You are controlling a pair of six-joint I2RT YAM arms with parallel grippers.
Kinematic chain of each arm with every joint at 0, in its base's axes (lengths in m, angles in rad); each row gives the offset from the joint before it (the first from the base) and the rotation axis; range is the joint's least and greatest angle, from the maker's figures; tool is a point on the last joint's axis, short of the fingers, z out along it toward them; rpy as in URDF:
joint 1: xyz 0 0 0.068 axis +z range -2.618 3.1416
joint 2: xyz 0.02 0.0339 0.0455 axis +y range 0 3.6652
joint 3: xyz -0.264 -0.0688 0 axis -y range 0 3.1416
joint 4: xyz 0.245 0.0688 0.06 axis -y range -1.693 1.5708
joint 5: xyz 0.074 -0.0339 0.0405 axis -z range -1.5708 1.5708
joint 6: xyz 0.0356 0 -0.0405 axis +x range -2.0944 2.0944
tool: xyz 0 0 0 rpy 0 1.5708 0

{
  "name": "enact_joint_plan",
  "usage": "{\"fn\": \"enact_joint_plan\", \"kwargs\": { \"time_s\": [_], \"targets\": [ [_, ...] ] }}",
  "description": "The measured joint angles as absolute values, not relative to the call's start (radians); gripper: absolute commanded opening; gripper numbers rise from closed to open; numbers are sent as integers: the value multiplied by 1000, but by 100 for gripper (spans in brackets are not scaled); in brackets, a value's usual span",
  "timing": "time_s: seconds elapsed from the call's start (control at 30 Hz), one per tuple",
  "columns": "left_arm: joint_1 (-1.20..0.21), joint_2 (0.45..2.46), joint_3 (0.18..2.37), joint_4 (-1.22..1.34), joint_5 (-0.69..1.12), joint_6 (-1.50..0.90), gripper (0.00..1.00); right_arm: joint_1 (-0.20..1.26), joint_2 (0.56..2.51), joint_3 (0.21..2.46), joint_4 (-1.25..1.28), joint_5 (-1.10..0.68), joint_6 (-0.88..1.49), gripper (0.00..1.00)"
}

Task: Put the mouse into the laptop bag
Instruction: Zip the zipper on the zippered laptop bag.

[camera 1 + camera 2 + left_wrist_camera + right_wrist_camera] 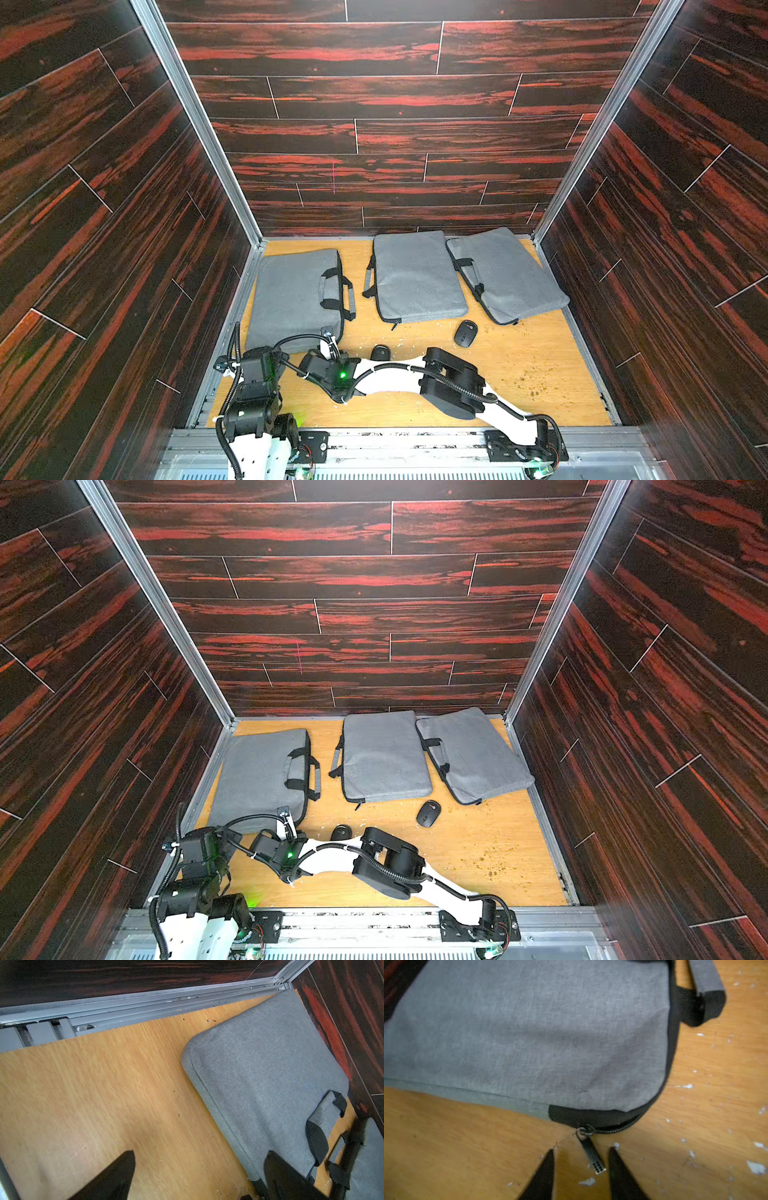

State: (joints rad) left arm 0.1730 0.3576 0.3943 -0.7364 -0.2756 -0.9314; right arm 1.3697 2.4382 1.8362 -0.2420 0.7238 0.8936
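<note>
Mouse (pixel 380 352) near the laptop bag (pixel 291 299) is half hidden by the right arm (pixel 399 376); bag's inside unseen; left tool (pixel 200 1152) apart; right tool (pixel 581 1149) apart astride zipper pull (pixel 590 1155).

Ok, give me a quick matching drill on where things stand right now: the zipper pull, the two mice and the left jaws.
Things:
1. zipper pull
2. far mouse
3. near mouse
4. left jaws

States:
A. half hidden behind the right arm
B. wide open, holding nothing
C. lying between the right jaws, not yet pinched
D. in clear view on the table, by the middle laptop bag's near corner

Pairs: 1-C, 2-D, 3-A, 4-B
</note>
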Motion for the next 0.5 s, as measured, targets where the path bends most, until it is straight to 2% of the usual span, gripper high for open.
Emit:
{"fn": "enact_joint_plan", "kwargs": {
  "time_s": [0.1,0.4,0.5],
  "targets": [
    [174,358,394,-736,-274,-931,100,1369,2453,1863,-269,731,899,24],
    [175,357,394,-736,-269,-931,100,1364,2469,1898,-304,734,910,23],
    [175,357,394,-736,-269,-931,100,1360,2479,1916,-316,730,913,20]
  ]
}}
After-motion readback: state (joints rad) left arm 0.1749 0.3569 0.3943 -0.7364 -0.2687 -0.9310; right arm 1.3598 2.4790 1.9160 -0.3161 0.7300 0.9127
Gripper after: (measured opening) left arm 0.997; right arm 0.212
